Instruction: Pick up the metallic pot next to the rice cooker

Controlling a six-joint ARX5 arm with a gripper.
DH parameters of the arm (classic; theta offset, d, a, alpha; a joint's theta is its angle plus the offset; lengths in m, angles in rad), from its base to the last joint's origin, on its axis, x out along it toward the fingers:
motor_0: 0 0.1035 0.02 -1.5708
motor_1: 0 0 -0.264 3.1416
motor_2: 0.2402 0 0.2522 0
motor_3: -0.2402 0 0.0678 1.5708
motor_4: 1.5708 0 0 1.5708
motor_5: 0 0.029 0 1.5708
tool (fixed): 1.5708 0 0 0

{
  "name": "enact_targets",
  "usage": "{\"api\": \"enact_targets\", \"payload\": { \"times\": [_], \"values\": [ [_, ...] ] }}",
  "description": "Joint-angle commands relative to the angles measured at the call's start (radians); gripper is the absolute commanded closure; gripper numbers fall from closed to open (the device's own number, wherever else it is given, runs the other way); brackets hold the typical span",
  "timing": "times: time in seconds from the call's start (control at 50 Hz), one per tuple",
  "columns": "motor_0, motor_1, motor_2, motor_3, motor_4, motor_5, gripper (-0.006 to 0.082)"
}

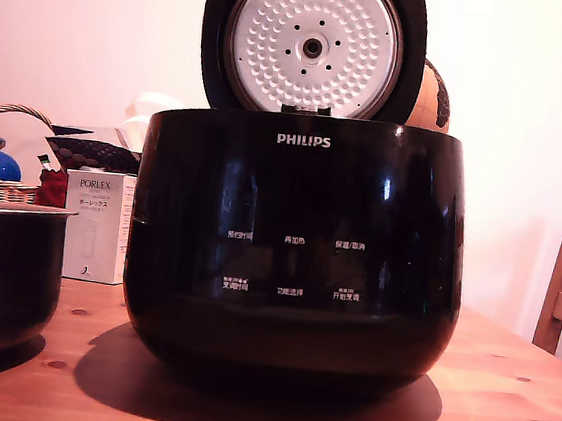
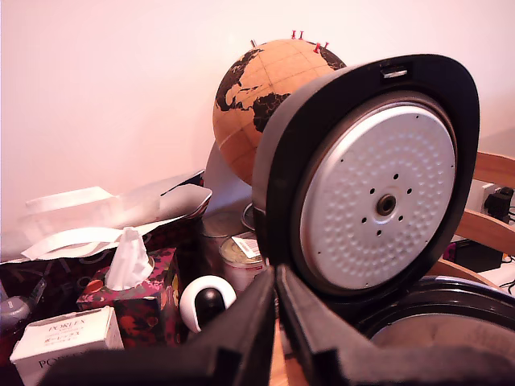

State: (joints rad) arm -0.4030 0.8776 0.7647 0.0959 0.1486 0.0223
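Down at the wrist, the two dark fingers (image 2: 276, 277) lie pressed together with only a thin seam between them, holding nothing. Just past their tips stands the rice cooker (image 1: 293, 242), its lid (image 2: 378, 197) raised upright so the dimpled white inner plate faces the wrist camera; behind it are a globe (image 2: 253, 96), a tissue box (image 2: 133, 293) and a white Porlex carton (image 1: 96, 226).

The metallic pot (image 1: 2, 277) is not in the wrist view at all. It sits on the wooden worktop (image 1: 503, 395) at the exterior view's left edge, beside the cooker but not touching it, its silvery rim showing and its body partly cut off by the frame.

The risk, as I see it, is the fingers heading for the wrong vessel: the open cooker lies straight ahead. Swinging across could also clip the lid, and arriving without first spreading would knock the pot's rim.
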Motion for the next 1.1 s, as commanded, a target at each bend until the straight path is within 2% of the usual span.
{"api": "enact_targets", "payload": {
  "times": [0.0, 0.28, 0.48, 0.66, 0.84, 0.98, 1.08],
  "values": [
    [0.002, -0.003, -0.024, -0.008, 0.001, 0.004, 0.079],
    [0.002, -0.003, -0.016, -0.104, 0.043, 0.003, 0.0791],
    [0.002, -0.003, 0.063, -0.365, 0.159, 0.031, 0.079],
    [0.002, 0.0, 0.15, -0.661, 0.239, 0.069, 0.079],
    [0.002, 0.0, 0.185, -0.883, 0.24, 0.127, 0.079],
    [0.002, 0.017, 0.185, -1.006, 0.235, 0.145, 0.079],
    [0.002, 0.047, 0.185, -1.072, 0.211, 0.201, 0.0785]
  ]
}}
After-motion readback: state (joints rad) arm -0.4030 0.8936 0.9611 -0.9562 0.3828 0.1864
